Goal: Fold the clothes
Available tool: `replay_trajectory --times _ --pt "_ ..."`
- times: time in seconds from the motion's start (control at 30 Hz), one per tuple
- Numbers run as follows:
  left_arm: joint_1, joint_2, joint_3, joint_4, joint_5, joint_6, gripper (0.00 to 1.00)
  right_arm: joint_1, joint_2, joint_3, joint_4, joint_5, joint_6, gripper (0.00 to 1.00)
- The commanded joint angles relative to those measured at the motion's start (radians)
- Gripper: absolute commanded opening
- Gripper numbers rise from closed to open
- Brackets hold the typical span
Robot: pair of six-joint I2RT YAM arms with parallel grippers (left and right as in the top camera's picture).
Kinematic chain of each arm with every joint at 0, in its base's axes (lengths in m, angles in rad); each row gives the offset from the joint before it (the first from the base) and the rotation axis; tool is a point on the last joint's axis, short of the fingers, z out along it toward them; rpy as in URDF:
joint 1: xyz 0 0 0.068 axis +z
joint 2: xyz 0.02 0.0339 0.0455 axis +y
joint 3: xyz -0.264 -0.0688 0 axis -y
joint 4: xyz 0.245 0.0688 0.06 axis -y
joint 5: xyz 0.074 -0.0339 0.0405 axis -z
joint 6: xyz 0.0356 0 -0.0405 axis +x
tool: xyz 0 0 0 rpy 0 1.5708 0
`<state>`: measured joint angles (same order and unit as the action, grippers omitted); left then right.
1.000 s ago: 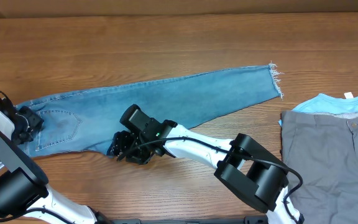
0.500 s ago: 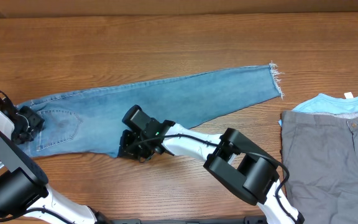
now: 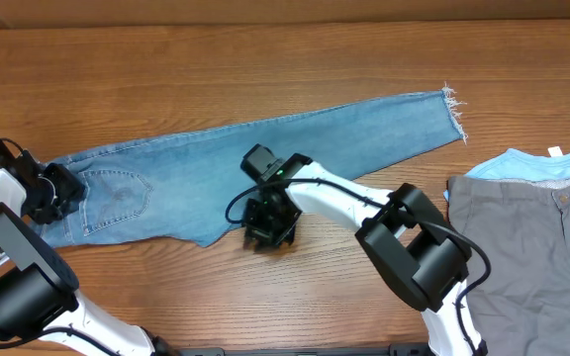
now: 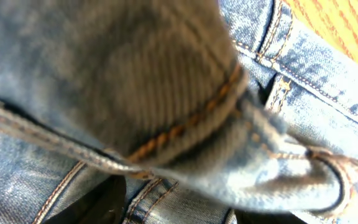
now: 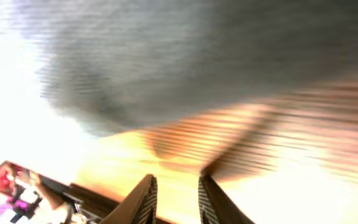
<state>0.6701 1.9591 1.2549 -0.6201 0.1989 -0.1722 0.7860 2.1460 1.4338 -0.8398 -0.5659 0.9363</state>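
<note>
Right gripper (image 3: 270, 225) is seen nearest, over the brown wooden tabletop (image 3: 265, 59), just beside the near edge of the light-blue denim jeans (image 3: 295, 148), mid-length. Its fingers are slightly apart and nothing is held. The jeans are laid flat, long axis from the left edge toward the far right. Left gripper (image 3: 55, 193) is judged part open at the waistband end. No containers are seen.

Left tool (image 3: 62, 190) low at far left, part open, right tool (image 5: 177, 183) pointed down, narrowly parted, empty
</note>
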Motion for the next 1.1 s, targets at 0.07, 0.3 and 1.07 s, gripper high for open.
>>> replay_trajectory --times 0.07,0.3,1.07 --pt "0.013 0.047 0.069 -0.079 -0.02 0.049 0.61 -0.04 -0.1 -0.024 -0.053 0.07 -0.117 0.28" --pt "0.003 -0.054 0.203 -0.216 0.116 0.085 0.63 -0.179 -0.28 -0.023 -0.042 0.146 -0.273 0.31" --pt "-0.448 -0.226 -0.149 -0.229 -0.007 -0.071 0.58 -0.689 -0.155 -0.027 0.068 0.251 -0.653 0.27"
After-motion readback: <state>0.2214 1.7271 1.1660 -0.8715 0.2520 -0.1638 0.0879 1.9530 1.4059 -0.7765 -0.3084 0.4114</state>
